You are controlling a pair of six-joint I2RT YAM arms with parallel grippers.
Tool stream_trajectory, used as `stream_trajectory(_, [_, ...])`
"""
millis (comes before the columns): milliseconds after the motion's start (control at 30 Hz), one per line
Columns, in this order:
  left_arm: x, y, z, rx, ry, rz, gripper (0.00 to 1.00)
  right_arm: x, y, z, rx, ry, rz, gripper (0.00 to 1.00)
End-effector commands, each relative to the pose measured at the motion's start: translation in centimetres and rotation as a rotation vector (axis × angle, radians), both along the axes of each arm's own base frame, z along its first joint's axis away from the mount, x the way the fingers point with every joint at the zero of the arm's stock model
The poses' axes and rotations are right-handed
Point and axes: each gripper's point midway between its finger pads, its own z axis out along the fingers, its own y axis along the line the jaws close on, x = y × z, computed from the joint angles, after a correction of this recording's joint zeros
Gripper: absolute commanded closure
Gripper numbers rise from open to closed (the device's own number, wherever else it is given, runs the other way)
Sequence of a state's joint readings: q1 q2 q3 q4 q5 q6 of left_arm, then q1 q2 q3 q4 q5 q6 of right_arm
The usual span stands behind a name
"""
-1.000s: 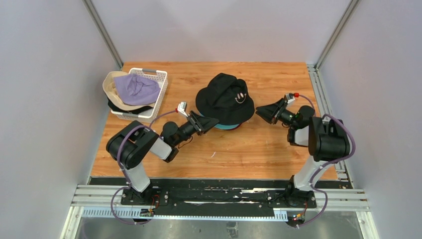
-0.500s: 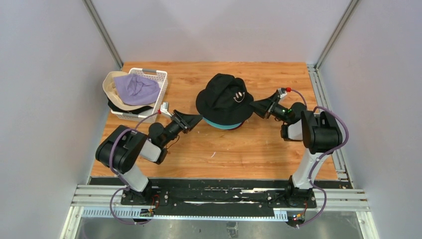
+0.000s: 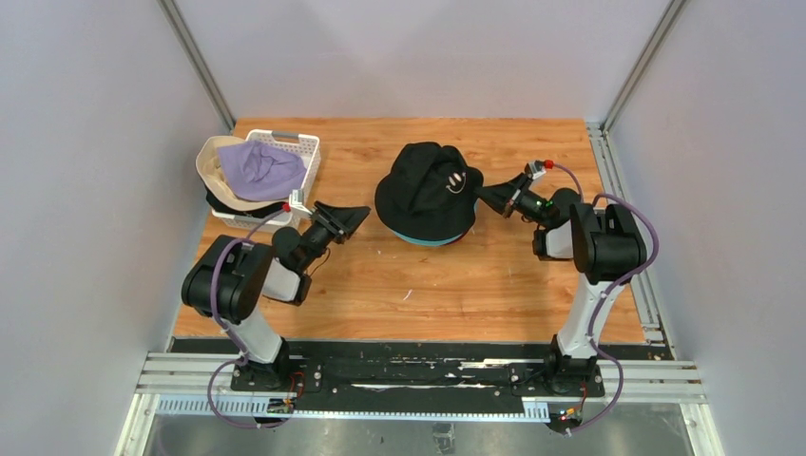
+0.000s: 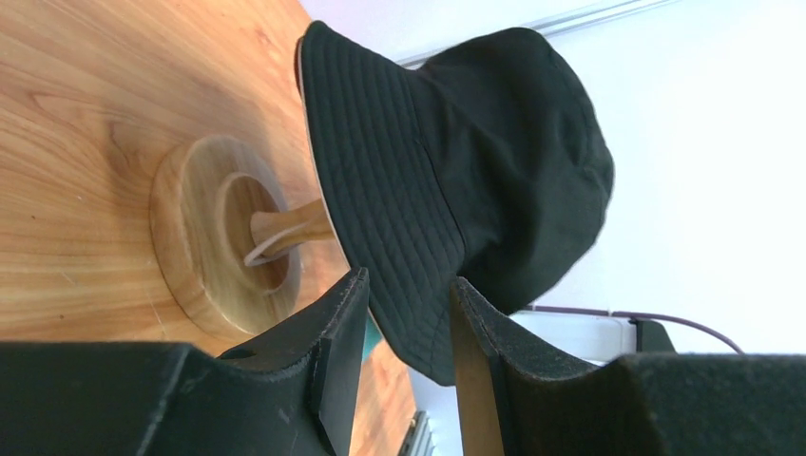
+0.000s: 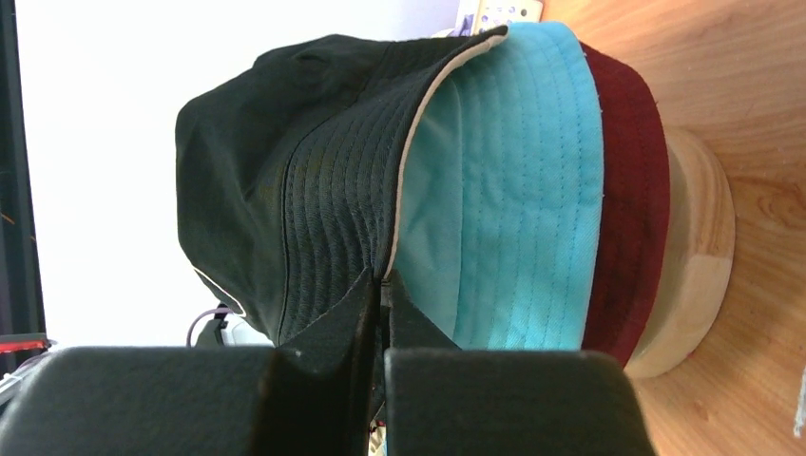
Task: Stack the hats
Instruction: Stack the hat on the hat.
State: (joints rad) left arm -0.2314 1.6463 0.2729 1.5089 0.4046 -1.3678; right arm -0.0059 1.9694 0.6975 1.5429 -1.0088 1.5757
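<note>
The black hat with a small smiley face (image 3: 428, 190) tops the stack on the wooden stand (image 4: 204, 237), over the teal hat (image 5: 513, 190) and the maroon hat (image 5: 632, 209). My right gripper (image 3: 481, 195) is shut on the black hat's brim at its right edge (image 5: 383, 280). My left gripper (image 3: 359, 212) stands open just left of the stack. In the left wrist view the black brim (image 4: 399, 190) shows beyond its parted fingers, not gripped.
At the back left, a white lattice basket (image 3: 309, 152) holds a lavender hat (image 3: 261, 169), a beige hat (image 3: 214, 176) and a plain black hat (image 3: 247, 207). Grey walls close in the wooden table (image 3: 456, 285) on three sides.
My left gripper has drawn back to the left, away from the stack. My right gripper has moved left to the black hat and shut on its brim.
</note>
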Motion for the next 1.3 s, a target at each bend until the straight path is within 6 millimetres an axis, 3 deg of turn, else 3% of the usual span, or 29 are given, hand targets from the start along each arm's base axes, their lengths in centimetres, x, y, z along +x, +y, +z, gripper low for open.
stream_trajectory(0, [1.3, -0.2, 0.2, 0.022, -0.054, -0.008, 0.59, 0.7, 0.6, 0.6, 0.005, -0.051, 0.012, 0.99])
stream_trajectory(400, [4.1, -1.2, -2.6, 0.053, -0.014, -0.032, 0.58, 1.3, 0.7, 1.5, 0.011, -0.074, 0.026, 0.99])
stream_trajectory(733, [5.9, -2.2, -2.6, 0.046, -0.037, -0.073, 0.57, 1.5, 0.7, 1.5, 0.011, -0.075, 0.03, 0.99])
stream_trajectory(1267, [4.9, -5.8, -1.8, 0.054, -0.1, -0.23, 0.6, 1.6, 0.7, 1.4, 0.01, -0.077, 0.034, 0.99])
